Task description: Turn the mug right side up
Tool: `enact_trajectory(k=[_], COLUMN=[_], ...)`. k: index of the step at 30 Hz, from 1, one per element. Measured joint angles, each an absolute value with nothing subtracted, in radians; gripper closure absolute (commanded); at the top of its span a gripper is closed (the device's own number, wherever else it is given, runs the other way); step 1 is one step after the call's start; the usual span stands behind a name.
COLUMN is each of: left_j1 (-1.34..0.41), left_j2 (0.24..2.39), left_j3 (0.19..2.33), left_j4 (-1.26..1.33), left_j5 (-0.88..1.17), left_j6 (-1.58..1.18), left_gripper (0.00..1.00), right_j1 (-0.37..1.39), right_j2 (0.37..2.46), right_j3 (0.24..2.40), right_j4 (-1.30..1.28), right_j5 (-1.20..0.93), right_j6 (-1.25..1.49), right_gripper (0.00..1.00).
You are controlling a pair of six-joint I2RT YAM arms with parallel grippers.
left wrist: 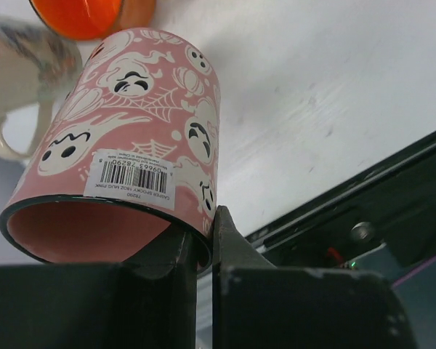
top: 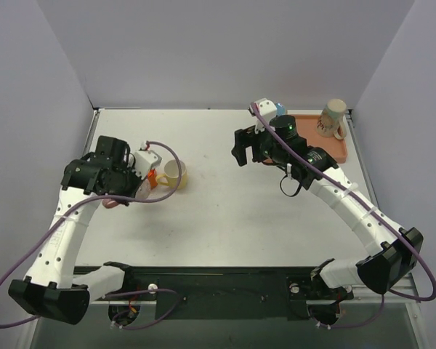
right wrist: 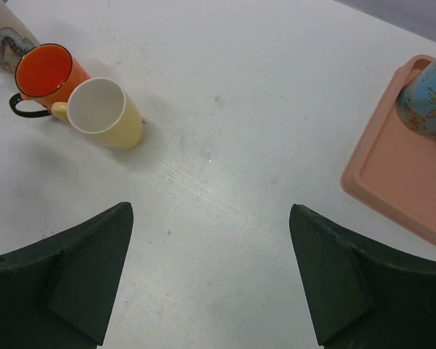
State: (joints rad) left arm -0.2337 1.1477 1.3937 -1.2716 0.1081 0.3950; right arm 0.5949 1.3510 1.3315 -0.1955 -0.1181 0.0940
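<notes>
The mug (left wrist: 138, 131) is pink with white ghosts and a barcode label. It is tilted, with its open mouth toward the left wrist camera. My left gripper (left wrist: 203, 234) is shut on its rim, one finger inside and one outside the wall. From above, only a pink sliver of the mug (top: 110, 204) shows under the left gripper (top: 123, 193). My right gripper (right wrist: 211, 218) hangs open over bare table with nothing between its fingers, right of centre in the top view (top: 240, 151).
A yellow mug (top: 174, 173) and an orange mug (top: 154, 179) lie just right of the left gripper, with a cream mug (left wrist: 18, 69) close by. At the back right, a salmon tray (top: 343, 149) holds a beige mug (top: 334, 116) and a blue mug (right wrist: 429, 94).
</notes>
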Motion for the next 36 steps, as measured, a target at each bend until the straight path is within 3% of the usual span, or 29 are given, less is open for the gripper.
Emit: enact_trajectory(k=[7, 12, 20, 22, 26, 27, 28, 36], left_j1=[-0.081, 0.039, 0.065, 0.074, 0.082, 0.085, 0.090, 0.141], left_j2=[1.278, 1.399, 1.551, 1.558, 1.568, 1.572, 1.576, 1.537], left_j3=[1.159, 1.157, 1.181, 1.183, 1.189, 1.189, 1.188, 1.251], left_j4=[-1.359, -1.340, -1.295, -1.284, -1.279, -1.278, -1.271, -1.275], left_j5=[-0.068, -0.124, -0.118, -0.120, -0.115, -0.115, -0.113, -0.043], left_j6=[0.581, 0.639, 0.667, 0.668, 0.670, 0.675, 0.677, 0.721], left_gripper=[1.00, 1.00, 1.00, 0.91, 0.55, 0.41, 0.36, 0.31], right_j1=[0.554, 0.535, 0.479, 0.455, 0.397, 0.381, 0.356, 0.128], right_j2=[1.350, 1.321, 1.266, 1.266, 1.269, 1.272, 1.282, 1.546], right_j3=[1.331, 1.293, 1.220, 1.203, 1.172, 1.169, 1.169, 1.304], right_j4=[-0.199, -0.191, -0.184, -0.181, -0.182, -0.183, -0.183, -0.178], right_j5=[-0.108, -0.104, -0.103, -0.103, -0.105, -0.105, -0.112, -0.189], right_j6=[0.069, 0.054, 0.048, 0.045, 0.022, 0.014, 0.000, -0.123], right_gripper=[0.17, 0.17, 0.17, 0.16, 0.17, 0.17, 0.18, 0.24])
